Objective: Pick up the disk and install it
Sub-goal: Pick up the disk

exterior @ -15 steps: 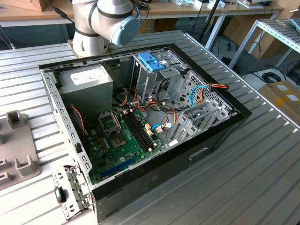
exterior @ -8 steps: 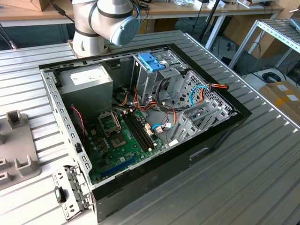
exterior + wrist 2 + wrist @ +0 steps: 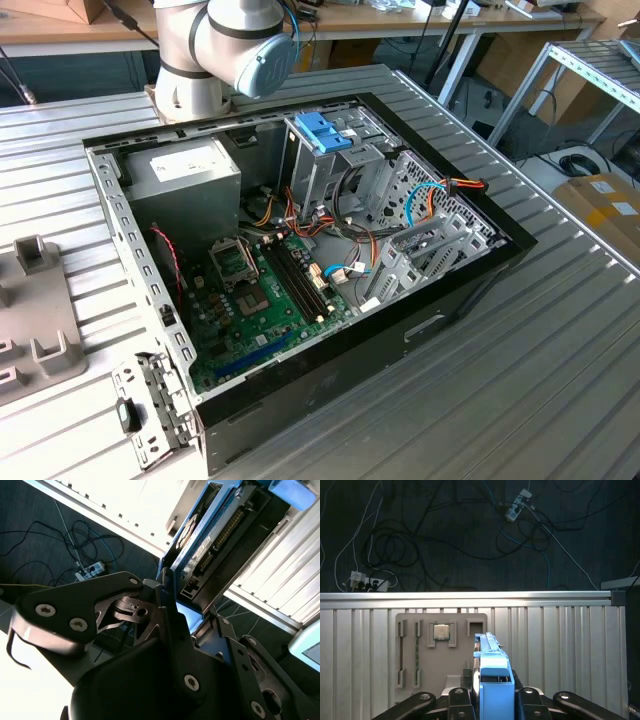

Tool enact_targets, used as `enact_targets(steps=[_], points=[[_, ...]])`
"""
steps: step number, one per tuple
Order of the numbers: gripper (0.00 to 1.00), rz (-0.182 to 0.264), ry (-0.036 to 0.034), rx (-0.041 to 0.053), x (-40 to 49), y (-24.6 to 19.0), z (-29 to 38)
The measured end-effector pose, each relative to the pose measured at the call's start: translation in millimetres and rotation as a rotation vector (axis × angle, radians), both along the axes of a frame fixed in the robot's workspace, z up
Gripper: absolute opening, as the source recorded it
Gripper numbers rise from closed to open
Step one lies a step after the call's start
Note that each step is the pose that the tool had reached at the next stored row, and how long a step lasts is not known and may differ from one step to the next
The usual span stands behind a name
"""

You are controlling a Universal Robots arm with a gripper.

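gripper [image 3: 493,705]: fingers [image 3: 459,699] are pinched on the disk [image 3: 492,677]
disk: is held by its light-blue carrier [image 3: 494,672] (grey fixture plate [image 3: 442,652] is seen beyond it)

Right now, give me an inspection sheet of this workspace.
Surface: ribbed metal table carrying an open computer case.
Job's things: the disk in its light-blue carrier, held edge-on.
Clutter: grey fixture plate with a chip in one recess.
Grippers: hand shut on the disk.
Cables: orange and blue leads inside the case; loose cables and a power strip on the floor.
Surroundings: cardboard box and metal rack beside the table.
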State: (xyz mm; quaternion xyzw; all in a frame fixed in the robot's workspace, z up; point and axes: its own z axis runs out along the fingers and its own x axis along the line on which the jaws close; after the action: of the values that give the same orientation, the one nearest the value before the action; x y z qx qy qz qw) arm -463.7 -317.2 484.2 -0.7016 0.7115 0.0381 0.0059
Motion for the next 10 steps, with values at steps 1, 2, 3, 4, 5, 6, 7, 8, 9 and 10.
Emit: enact_targets(steps=[1,2,3,4,5,6,7,8,9,10], points=[[0.37,0.000,0.0000,0.0000,0.0,0.0,1.3],[0.37,0.000,0.0000,0.0001,0.0,0.0,2.3],[0.37,0.000,0.0000,0.0001,0.0,0.0,3.1],[0.37,0.000,0.0001,0.0001,0.0,0.0,3.8],[0.37,0.000,0.0000,0.0001,0.0,0.0,4.5],[0.37,0.000,0.0001,0.0002,0.0,0.0,5.9],[0.37,0.000,0.0001,0.0002,0.0,0.0,6.9],[0.37,0.000,0.0001,0.0002,0.0,0.0,7.6],[0.37,0.000,0.0001,0.0002,0.0,0.0,8.6],[0.37,0.000,0.0001,0.0002,0.0,0.0,9.4]])
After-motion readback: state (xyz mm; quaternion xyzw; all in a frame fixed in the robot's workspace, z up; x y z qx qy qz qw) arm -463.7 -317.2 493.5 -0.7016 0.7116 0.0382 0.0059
